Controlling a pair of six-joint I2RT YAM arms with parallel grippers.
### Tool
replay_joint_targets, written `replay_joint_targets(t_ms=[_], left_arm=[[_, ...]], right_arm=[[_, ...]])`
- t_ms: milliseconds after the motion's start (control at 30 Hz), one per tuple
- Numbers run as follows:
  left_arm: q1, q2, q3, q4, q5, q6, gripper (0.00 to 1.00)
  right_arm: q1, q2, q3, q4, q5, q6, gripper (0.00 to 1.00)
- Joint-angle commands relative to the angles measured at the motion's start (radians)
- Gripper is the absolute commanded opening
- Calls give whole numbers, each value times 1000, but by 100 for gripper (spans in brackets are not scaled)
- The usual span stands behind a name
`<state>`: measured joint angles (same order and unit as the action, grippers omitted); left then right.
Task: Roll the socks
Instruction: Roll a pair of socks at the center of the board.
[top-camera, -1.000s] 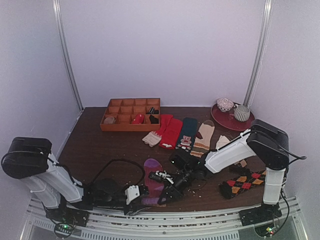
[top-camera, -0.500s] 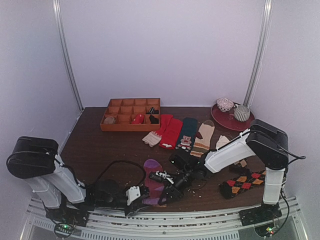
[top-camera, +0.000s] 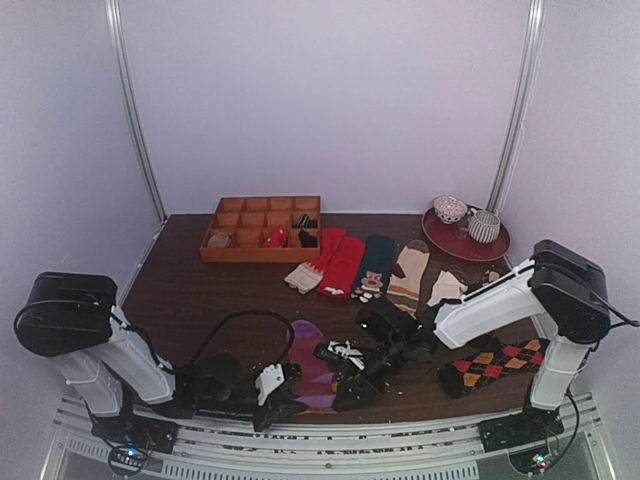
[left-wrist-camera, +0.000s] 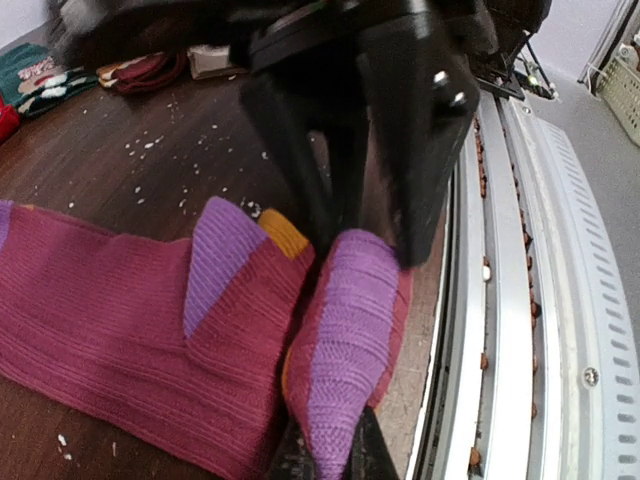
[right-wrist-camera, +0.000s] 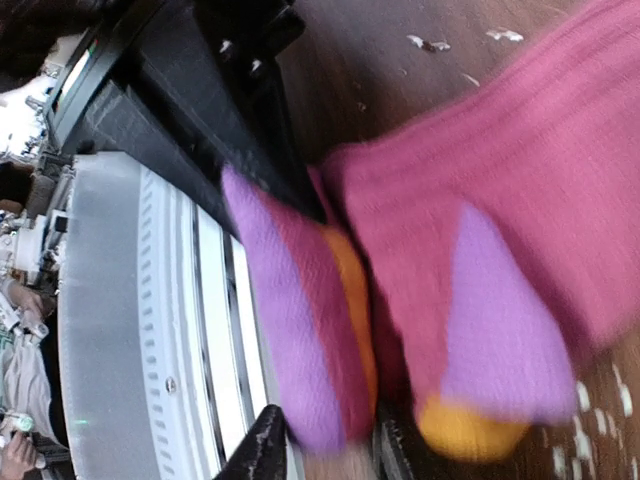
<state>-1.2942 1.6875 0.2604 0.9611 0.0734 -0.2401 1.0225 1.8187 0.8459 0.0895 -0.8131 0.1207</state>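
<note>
A magenta sock (top-camera: 310, 358) with purple toe and heel lies at the table's near edge, its near end folded up into a hump (left-wrist-camera: 350, 330). My left gripper (left-wrist-camera: 330, 452) is shut on the purple tip of that hump. My right gripper (right-wrist-camera: 325, 445) straddles the same fold from the opposite side. It is open, its fingers (left-wrist-camera: 420, 130) standing a little apart from the cloth. In the top view the left gripper (top-camera: 283, 385) and the right gripper (top-camera: 352, 385) meet low over the sock's near end. The sock (right-wrist-camera: 520, 200) is blurred in the right wrist view.
Further back lie red socks (top-camera: 342, 262), a dark green sock (top-camera: 375, 265), a beige striped sock (top-camera: 408, 272) and a small cream sock (top-camera: 303, 277). An argyle sock (top-camera: 490, 365) lies at the right. An orange divided tray (top-camera: 262, 228) and a red plate (top-camera: 440, 238) with cups stand behind. A metal rail (left-wrist-camera: 540, 300) borders the near edge.
The left gripper has shut on the sock's folded end. The right gripper's jaws have parted, and the right arm has swung right and nearer.
</note>
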Motion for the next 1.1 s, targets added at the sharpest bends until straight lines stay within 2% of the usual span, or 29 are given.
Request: replay_joint_targets(t_ms=[0, 167, 267, 367, 533, 667, 833, 1067], left_arm=[[49, -20, -10, -199, 92, -182, 0], [107, 7, 22, -317, 184, -290, 0], [126, 48, 56, -366, 235, -317, 0], [145, 101, 91, -406, 295, -340, 0], [158, 169, 93, -419, 350, -352, 0], [159, 182, 91, -411, 364, -357, 0], [159, 173, 87, -411, 367, -352, 0], [159, 169, 79, -410, 371, -345, 0]], right_arm=[[-4, -205, -113, -8, 198, -31, 38], [9, -427, -308, 270, 325, -82, 50], [60, -474, -369, 354, 417, -162, 55], [161, -469, -371, 368, 528, -273, 64], [282, -445, -411, 466, 716, -464, 65], [289, -390, -404, 486, 729, -539, 66], [304, -272, -348, 457, 740, -562, 66], [304, -210, -329, 503, 776, -560, 60]])
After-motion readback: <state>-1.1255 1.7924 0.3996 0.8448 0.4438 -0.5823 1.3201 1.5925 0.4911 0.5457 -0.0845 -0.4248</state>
